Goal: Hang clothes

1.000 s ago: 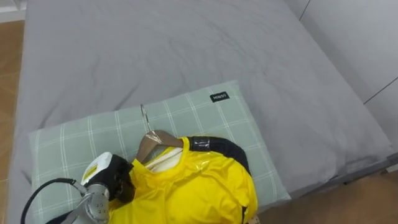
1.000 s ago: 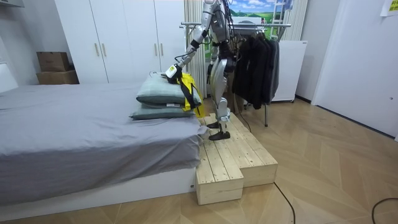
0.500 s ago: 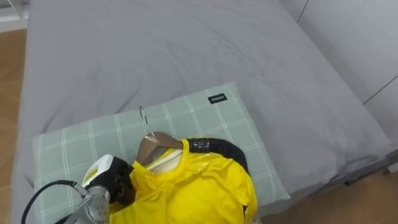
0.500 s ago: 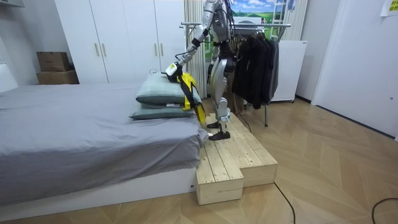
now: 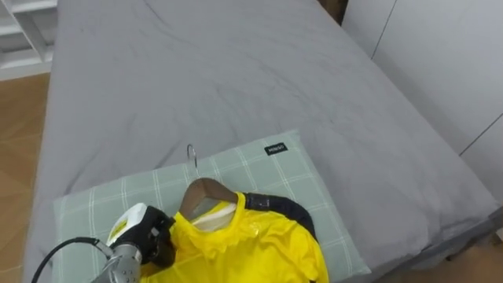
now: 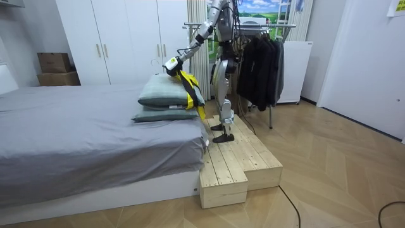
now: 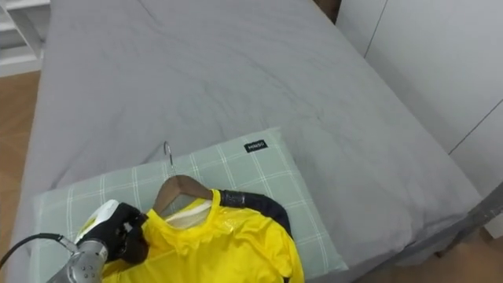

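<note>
Fingers (image 5: 161,242) of left hand (image 5: 135,229) curled tight on jacket (image 5: 251,248) shoulder, over hanger (image 5: 203,192); jacket draped just right of them, above pillow (image 5: 259,169). Looks light, soft, slick: likely to slide. Safer to grip hanger neck below hook (image 5: 191,155).

No print is coming through legibly. A small dark label (image 5: 276,148) with pale lettering is lying on the checked pillow (image 5: 157,185), beyond the robot hand (image 5: 140,232) and to its right, too small to read.
</note>
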Controlling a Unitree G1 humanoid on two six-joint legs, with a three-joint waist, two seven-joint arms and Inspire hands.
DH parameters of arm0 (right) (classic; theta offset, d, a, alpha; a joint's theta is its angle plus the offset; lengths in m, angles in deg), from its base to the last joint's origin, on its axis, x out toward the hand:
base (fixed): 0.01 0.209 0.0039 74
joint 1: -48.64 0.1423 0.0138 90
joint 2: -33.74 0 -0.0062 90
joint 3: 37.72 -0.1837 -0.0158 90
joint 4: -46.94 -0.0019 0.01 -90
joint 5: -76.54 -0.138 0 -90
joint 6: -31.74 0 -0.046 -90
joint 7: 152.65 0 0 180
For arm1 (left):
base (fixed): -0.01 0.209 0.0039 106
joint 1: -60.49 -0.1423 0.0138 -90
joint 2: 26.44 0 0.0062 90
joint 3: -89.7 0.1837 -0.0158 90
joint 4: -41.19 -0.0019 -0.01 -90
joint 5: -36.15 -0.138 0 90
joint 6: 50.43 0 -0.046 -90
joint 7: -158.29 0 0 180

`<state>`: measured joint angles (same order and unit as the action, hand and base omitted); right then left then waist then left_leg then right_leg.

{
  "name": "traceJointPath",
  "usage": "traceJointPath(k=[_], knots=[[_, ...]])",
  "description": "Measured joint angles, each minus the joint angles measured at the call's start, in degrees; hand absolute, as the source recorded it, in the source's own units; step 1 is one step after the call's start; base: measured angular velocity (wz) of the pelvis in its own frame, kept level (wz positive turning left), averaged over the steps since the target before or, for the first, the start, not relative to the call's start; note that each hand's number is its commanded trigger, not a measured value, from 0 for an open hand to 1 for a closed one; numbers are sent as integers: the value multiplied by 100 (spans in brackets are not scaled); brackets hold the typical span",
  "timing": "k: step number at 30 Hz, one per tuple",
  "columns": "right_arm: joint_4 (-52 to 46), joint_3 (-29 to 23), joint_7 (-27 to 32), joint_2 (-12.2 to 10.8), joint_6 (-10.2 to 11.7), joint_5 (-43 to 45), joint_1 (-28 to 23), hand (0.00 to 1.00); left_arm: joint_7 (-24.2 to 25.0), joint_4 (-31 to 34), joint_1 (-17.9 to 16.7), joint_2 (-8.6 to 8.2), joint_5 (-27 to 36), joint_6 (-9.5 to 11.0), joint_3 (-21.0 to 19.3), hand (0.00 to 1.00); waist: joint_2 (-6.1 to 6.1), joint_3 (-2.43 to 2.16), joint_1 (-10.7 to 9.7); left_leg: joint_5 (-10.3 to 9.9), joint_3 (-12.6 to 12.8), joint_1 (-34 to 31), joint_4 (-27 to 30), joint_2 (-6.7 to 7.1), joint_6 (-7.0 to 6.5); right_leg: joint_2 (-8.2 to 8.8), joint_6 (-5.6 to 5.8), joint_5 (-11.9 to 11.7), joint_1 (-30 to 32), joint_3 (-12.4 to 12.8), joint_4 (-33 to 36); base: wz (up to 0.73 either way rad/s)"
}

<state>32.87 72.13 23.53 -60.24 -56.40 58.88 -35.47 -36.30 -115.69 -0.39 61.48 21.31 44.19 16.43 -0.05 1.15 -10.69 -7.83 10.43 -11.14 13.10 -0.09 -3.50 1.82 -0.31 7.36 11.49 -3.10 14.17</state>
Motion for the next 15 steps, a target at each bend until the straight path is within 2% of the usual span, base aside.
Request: traceJointPath(k=[5,7,9,12,15], knots=[[14,-351,-2,-3,-4,-61,-248,0,-10,550,-359,-30,179,5,-211,100,-18,-17,11,-2,-87,360,-95,21,3,-3,22,1,-412,-26,-146,7],[14,-502,-13,-3,0,-61,-350,0,6,882,-520,-100,337,3,-379,100,-26,-43,19,-6,-149,447,-138,74,9,5,41,27,-507,-70,-165,10],[15,-550,-9,-1,-3,-55,-402,0,23,1067,-584,-129,587,4,-394,100,-23,-58,61,-6,-139,504,-139,77,8,9,45,34,-569,-88,-163,3],[-52,-570,5,-2,2,-27,-483,0,55,1534,-873,-131,862,3,-394,100,-21,-76,69,-7,-173,629,-145,76,8,13,47,39,-716,-79,-180,2],[-67,-724,4,-4,4,-16,-558,0,172,1976,-1076,-131,880,1,-395,100,-27,-82,143,-7,-188,691,-144,78,9,8,54,34,-839,-115,-273,8]])
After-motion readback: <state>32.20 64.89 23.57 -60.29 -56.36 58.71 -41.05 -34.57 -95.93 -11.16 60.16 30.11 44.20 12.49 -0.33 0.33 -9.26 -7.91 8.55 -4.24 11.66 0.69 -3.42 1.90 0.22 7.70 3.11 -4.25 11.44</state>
